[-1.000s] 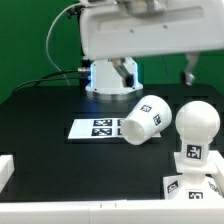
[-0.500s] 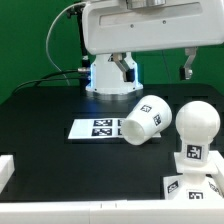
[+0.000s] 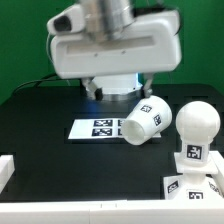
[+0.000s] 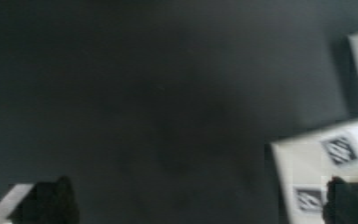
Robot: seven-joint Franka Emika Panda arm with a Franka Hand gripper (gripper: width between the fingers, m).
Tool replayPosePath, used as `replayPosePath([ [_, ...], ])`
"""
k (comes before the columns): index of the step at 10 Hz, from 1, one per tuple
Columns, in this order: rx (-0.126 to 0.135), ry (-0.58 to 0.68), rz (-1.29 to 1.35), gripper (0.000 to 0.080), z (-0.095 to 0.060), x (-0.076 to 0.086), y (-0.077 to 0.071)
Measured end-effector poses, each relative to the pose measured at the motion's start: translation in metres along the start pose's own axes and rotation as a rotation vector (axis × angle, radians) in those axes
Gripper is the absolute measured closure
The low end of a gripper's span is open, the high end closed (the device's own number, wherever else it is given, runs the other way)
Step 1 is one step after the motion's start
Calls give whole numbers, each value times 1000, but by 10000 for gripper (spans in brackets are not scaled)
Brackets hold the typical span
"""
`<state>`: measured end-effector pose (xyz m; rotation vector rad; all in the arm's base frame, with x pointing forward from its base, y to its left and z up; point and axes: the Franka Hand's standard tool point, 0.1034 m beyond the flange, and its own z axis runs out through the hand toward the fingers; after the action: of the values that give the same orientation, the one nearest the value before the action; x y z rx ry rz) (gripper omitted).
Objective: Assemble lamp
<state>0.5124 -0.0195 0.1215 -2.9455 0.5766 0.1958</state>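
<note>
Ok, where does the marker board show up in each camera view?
Exterior view: the marker board lies flat on the black table, just to the exterior view's left of the tipped lamp shade.
Wrist view: a blurred white sheet with tags, probably the same board.
Shared landmark: the black table.

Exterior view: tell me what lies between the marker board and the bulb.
In the exterior view, the lamp shade lies tipped on its side between the marker board and the bulb.
</note>
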Motion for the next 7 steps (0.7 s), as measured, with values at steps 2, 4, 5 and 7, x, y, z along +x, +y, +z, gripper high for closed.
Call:
replayPosePath([
  [2, -3, -49, -11, 101, -4, -6, -8],
  [4, -12, -185, 4, 101, -2, -8, -4],
  [5, -15, -254, 15, 101, 0, -9, -2],
  [7, 51, -441, 119, 101, 11, -24, -1],
])
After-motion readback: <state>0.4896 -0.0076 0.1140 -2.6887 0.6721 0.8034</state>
